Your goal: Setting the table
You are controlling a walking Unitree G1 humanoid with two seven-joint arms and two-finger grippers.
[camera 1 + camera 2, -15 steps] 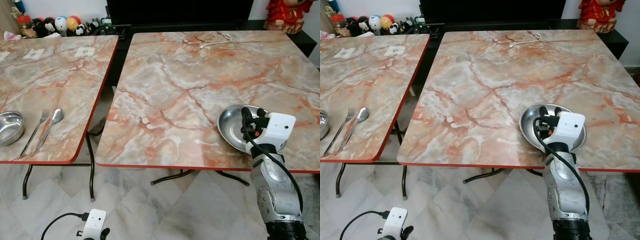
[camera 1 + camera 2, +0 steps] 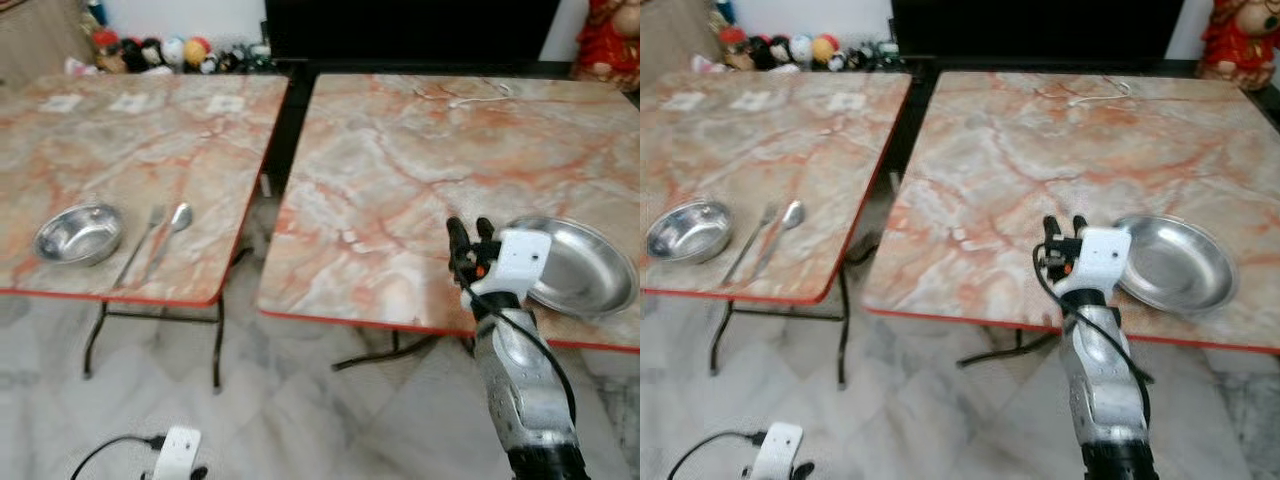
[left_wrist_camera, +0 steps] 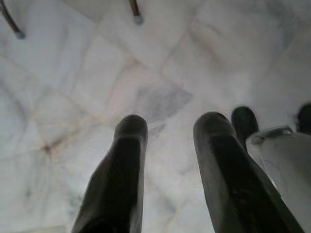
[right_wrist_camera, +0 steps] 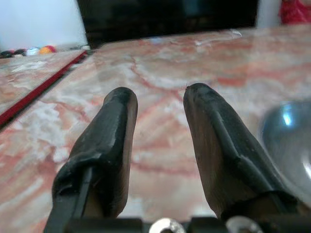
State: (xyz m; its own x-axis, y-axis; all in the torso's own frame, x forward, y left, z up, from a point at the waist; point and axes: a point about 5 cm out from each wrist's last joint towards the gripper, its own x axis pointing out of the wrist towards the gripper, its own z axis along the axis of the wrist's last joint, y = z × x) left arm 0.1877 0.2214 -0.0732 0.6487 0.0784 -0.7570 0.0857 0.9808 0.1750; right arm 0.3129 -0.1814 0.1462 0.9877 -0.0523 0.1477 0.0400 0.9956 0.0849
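Observation:
A round steel plate (image 2: 575, 262) lies near the front edge of the right marble table (image 2: 400, 170). My right gripper (image 2: 468, 232) stands just left of the plate, apart from it, open and empty. Its fingers (image 4: 112, 145) point across the tabletop, with the plate (image 4: 289, 141) off to one side. On the left table (image 2: 60, 150) sit a steel bowl (image 2: 80, 233), a fork (image 2: 140, 245) and a spoon (image 2: 170, 235) side by side. My left gripper (image 3: 167, 141) hangs low over the tiled floor, open with nothing in it.
A white cable (image 2: 480, 98) lies at the far side of the right table. Paper cards (image 2: 225, 103) rest on the left table. Toys (image 2: 160, 52) line the back wall beside a dark cabinet (image 2: 410, 25). A narrow gap separates the tables.
The camera has swung left, shifting the whole scene rightward. My right gripper, which overlapped the plate's rim before, now stands clear of it on its left. The plate rests on the table.

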